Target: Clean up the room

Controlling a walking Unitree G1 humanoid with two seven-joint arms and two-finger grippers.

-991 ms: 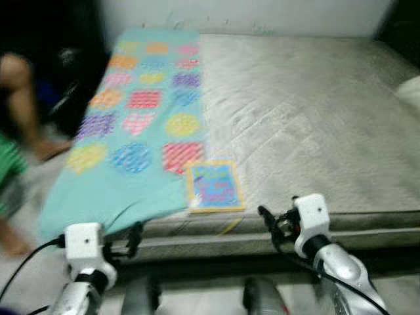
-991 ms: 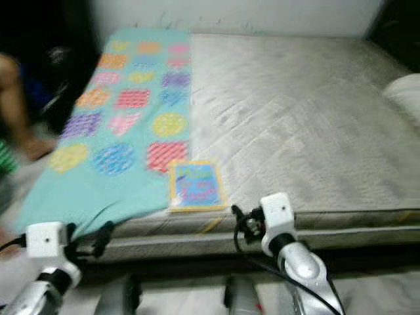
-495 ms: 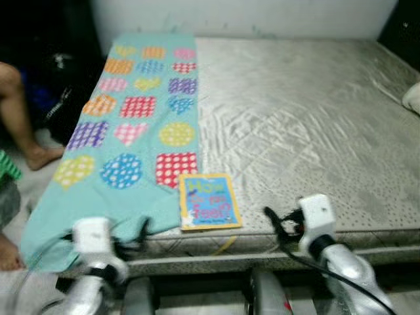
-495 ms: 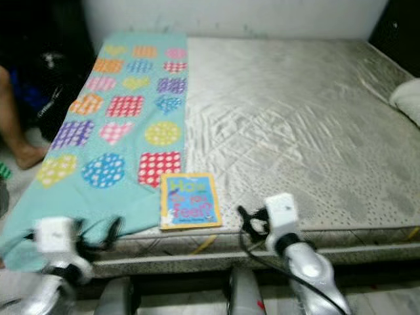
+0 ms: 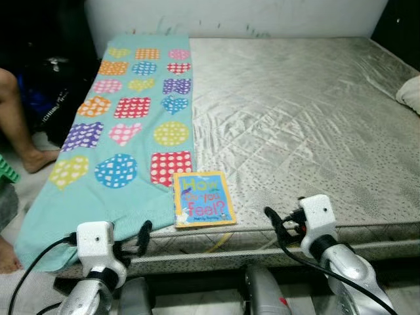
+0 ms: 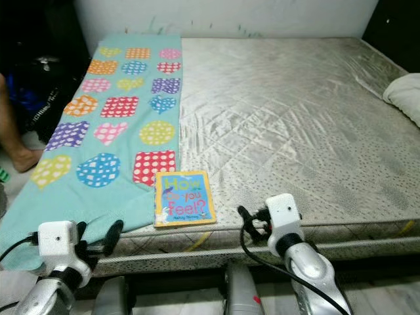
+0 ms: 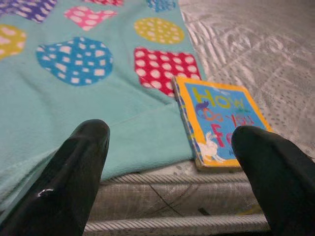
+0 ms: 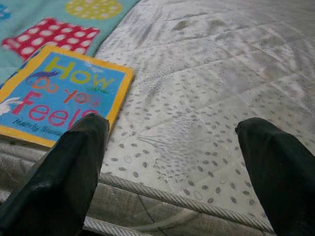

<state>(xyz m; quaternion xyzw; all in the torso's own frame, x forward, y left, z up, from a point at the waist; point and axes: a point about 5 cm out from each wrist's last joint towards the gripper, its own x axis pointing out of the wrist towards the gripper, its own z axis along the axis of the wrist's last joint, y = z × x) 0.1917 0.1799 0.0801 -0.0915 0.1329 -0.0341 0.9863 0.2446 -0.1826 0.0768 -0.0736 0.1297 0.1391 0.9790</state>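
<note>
Both grippers hovered low at the near edge of the bed, fingers spread and holding nothing. The left gripper point(image 5: 128, 244) sat in front of the hanging edge of the teal blanket point(image 5: 125, 125); its 2 fingers point(image 7: 81, 162) were well apart, with blanket between them and the book just ahead of the inner one. The right gripper point(image 5: 281, 222) sat before bare mattress point(image 5: 308, 111), its 2 fingers point(image 8: 74, 167) released wide, the book's near corner just beyond its inner finger.

The book point(image 5: 203, 199), a yellow-bordered blue board book, lay flat between the 2 grippers and slightly beyond them. It rested partly on the blanket's edge, partly on the mattress, close to the bed's near edge.

Farther off, the blanket ran along the left side of the bed toward the wall point(image 5: 262, 13). A pillow corner point(image 5: 410, 95) showed far to the right. A person's leg point(image 5: 16, 125) stood on the floor beyond the left gripper.

Judgement on risks: the book lies flat, so fingers may slide over the cover. A pinch from the left could catch blanket with it and drag both. A push could tip it off the near edge.
</note>
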